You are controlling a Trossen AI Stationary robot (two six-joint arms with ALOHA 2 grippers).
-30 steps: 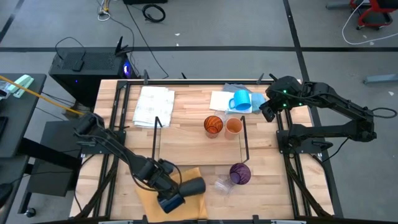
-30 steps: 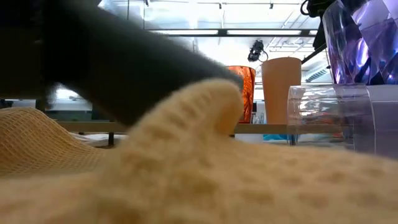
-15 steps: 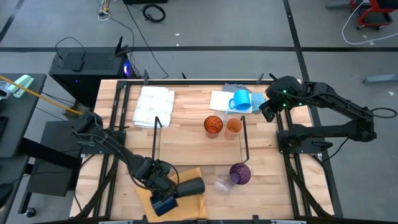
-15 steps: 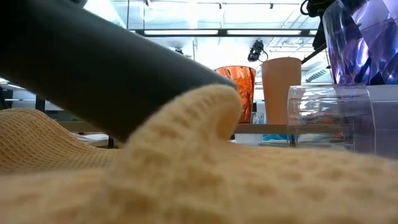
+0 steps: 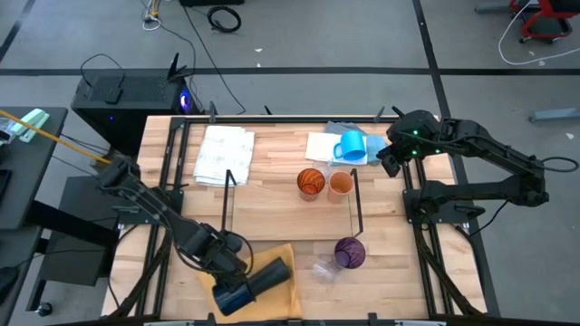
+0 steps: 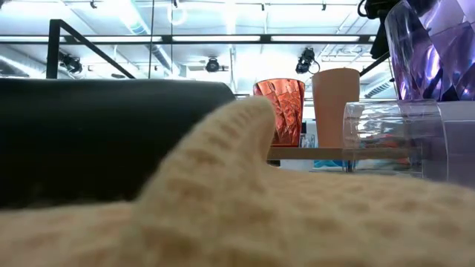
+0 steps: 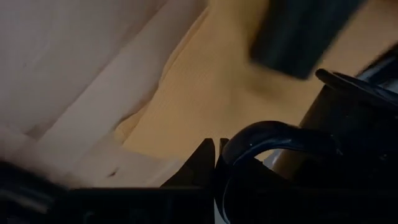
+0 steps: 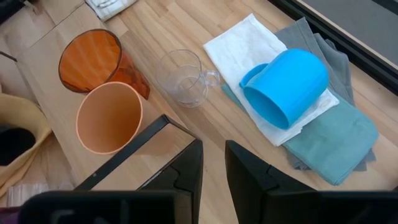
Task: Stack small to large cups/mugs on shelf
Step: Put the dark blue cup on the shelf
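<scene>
My left gripper (image 5: pixel 227 272) is at the near left, over the yellow cloth (image 5: pixel 272 303), shut at the dark navy mug (image 5: pixel 234 296). The black cup (image 5: pixel 274 272) lies on its side on that cloth, right of the mug, and fills the left of the low view (image 6: pixel 96 141). Two orange cups (image 5: pixel 311 181) (image 5: pixel 341 184) stand at the right end of the shelf (image 5: pixel 290 217). The purple cup (image 5: pixel 350 252) and a clear glass (image 5: pixel 324 269) sit near the near edge. My right gripper (image 5: pixel 391 163) waits open beside the blue mug (image 5: pixel 352 147), which lies on folded cloths. My left gripper (image 7: pixel 214 155) is closed at one end of the navy mug's handle (image 7: pixel 273 132), whose loop arcs away right beside the fingertips. The fingers slant down from the table's left and far side. The exact contact spot is dark. The mug is held up above the yellow cloth.
A white cloth (image 5: pixel 225 154) lies at the far left. A clear glass mug (image 8: pixel 183 78) stands next to the blue mug (image 8: pixel 286 87). The shelf's black wire loops (image 5: pixel 227 199) (image 5: pixel 356 201) rise at both ends. Bare shelf board lies between them.
My left gripper has drawn back toward the table's left edge, and the navy mug has moved left and up with it, held above the yellow cloth. The black cup has shifted left and turned, now lying level in the low view. The cloth's hump has shifted. The right arm kept still.
</scene>
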